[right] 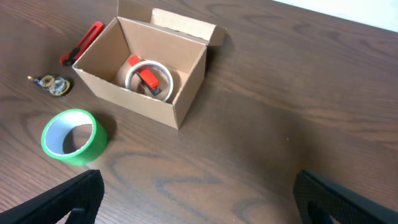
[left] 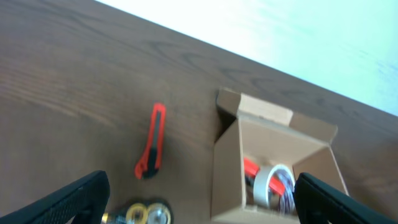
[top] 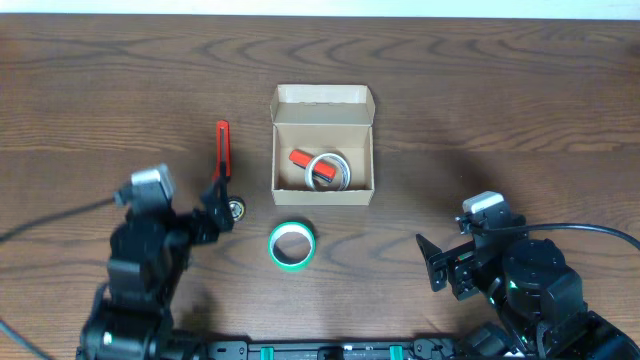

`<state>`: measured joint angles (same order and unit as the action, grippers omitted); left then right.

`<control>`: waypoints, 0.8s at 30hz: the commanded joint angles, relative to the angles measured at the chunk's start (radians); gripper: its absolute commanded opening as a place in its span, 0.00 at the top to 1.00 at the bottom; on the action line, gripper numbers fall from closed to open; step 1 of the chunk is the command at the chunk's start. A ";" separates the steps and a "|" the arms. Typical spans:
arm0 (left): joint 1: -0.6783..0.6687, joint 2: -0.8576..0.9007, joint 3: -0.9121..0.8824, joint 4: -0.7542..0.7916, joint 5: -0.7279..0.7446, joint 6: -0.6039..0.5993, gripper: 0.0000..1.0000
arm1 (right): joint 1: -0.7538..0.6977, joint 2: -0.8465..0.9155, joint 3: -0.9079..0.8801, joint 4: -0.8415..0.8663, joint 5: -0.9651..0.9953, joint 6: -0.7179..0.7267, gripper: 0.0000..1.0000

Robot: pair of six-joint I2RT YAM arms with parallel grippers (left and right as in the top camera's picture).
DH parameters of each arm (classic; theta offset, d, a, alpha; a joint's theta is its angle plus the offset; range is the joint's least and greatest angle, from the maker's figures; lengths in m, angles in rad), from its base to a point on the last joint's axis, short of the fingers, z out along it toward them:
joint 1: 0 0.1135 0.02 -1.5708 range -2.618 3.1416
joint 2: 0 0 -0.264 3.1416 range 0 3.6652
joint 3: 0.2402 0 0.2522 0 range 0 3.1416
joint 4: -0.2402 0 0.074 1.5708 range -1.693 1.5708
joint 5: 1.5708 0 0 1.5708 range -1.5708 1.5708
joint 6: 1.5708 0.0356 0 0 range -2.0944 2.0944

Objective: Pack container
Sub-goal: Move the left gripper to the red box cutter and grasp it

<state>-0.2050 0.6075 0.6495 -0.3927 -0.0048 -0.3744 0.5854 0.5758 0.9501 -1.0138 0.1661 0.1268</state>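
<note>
— Where's the box (top: 322, 150)?
— In the middle of the worktop (top: 500, 90), with its lid flap folded back and the top open. Inside lies a clear tape roll (right: 165, 71) with something red (right: 147, 77) across it.
— And outside it?
— A green tape roll (top: 292, 245) sits just in front. A red cutter (top: 222, 150) lies to its left, with a small brass-coloured bit (top: 236, 209) near the cutter's end.
— The fingers?
— The left fingers (left: 74, 196) are spread wide, holding nothing. The right fingers (right: 62, 199) are the same.

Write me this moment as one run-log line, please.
container: open, clear tape roll inside | green tape roll: on table beside it | left hand: open, empty | right hand: open, empty
</note>
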 commanded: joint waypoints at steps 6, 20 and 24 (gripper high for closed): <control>-0.004 0.341 0.228 -0.005 0.009 -0.003 0.05 | -0.010 -0.002 -0.006 0.000 0.009 0.018 0.01; 0.127 0.753 0.609 -0.394 0.077 -0.007 0.05 | -0.010 -0.002 -0.006 0.000 0.009 0.018 0.01; 0.184 0.882 0.728 -0.532 0.076 0.014 0.05 | -0.010 -0.002 -0.006 0.000 0.009 0.018 0.01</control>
<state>-0.0528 1.4208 1.3079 -0.8852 0.0566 -0.3725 0.5854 0.5755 0.9470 -1.0138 0.1661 0.1272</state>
